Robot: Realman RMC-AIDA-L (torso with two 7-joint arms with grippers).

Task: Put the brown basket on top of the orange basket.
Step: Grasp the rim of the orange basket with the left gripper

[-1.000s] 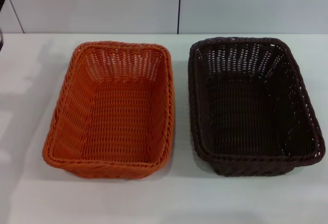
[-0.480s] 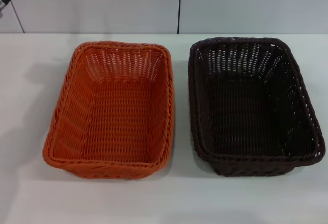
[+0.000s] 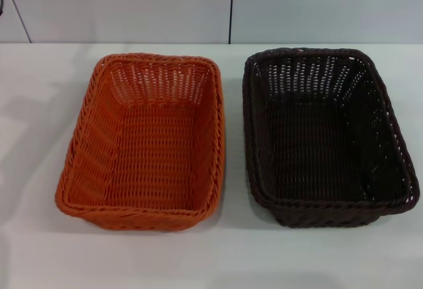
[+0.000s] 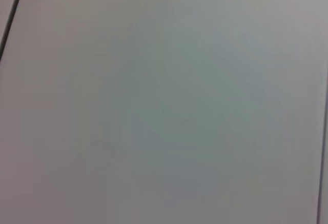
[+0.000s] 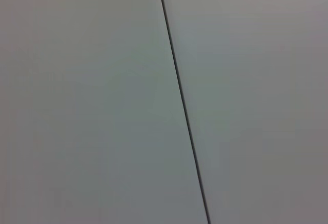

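Observation:
The orange basket [image 3: 92, 137] stands on the white table at the left of the head view, open side up and empty. Beside it on the right, a narrow gap apart, sits the brown basket [image 3: 390, 143], also upright and empty. Neither gripper shows in the head view. Both wrist views hold only plain pale panels with a dark seam, with no basket and no fingers in them.
The white table [image 3: 231, 256] runs past both baskets to the front and to the left. A pale wall with dark vertical seams [image 3: 230, 8] rises behind the table's far edge.
A dark part of the left arm at the top left corner has drawn up and out of the head view. The baskets have not moved.

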